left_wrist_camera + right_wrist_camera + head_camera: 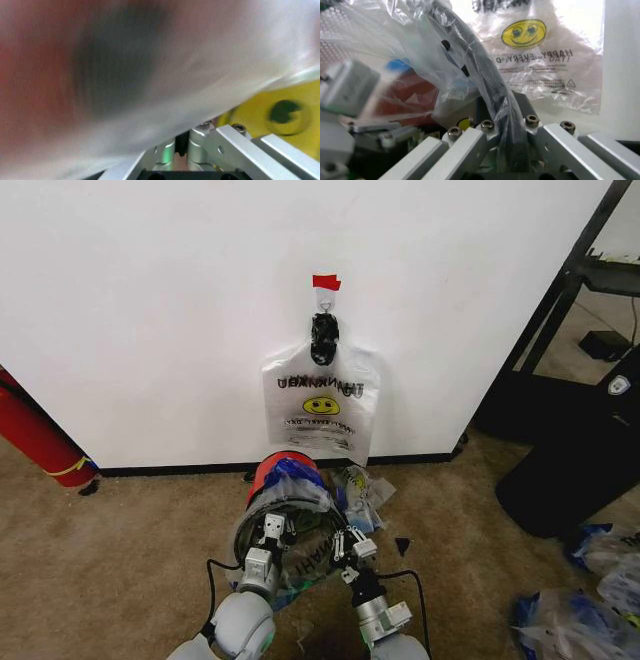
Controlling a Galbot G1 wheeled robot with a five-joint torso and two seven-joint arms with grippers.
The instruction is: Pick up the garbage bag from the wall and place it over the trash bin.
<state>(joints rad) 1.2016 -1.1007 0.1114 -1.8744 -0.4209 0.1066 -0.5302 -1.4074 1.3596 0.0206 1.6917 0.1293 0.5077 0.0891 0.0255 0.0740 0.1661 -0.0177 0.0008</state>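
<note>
The garbage bag point(290, 478), clear plastic with blue patches, is draped around the trash bin point(272, 468). The small black bin looks tipped, red bottom toward the wall and open mouth toward me. My left gripper point(272, 530) is at the left side of the bin's mouth, shut on bag plastic point(150, 75). At the right side of the mouth, my right gripper point(345, 548) is shut on the bag point(415, 45), with the bin's black rim point(480, 71) running between its fingers.
A like smiley bag point(320, 405) hangs from a wall hook under red tape. A long red cylinder point(40, 440) leans at the left; a big black cylinder point(575, 470) and a black frame point(560, 290) stand right. Loose plastic bags point(590, 600) lie on the carpet.
</note>
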